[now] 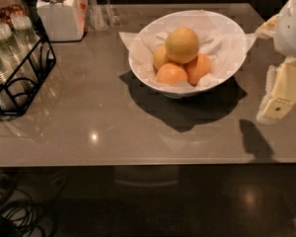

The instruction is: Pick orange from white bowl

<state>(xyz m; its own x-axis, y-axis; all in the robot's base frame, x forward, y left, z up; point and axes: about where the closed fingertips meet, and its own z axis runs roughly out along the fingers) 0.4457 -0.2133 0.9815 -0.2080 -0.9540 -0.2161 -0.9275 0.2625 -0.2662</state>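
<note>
At the far edge of the surface (89,112), the white bowl (140,70) holds the orange (181,44) on top.
At the right edge hangs the end effector (278,95), spread wide open; a glancing grip could roll the orange off the smaller fruits (171,74) or snag the paper (222,36).

The cream-coloured pincer (274,107) hangs over the grey table (89,127) at its right edge. Left of it, well apart, the large dimpled yellow-orange orange (181,44) tops three smaller fruits (171,74) in the glossy white paper-lined bowl (140,70).
</note>
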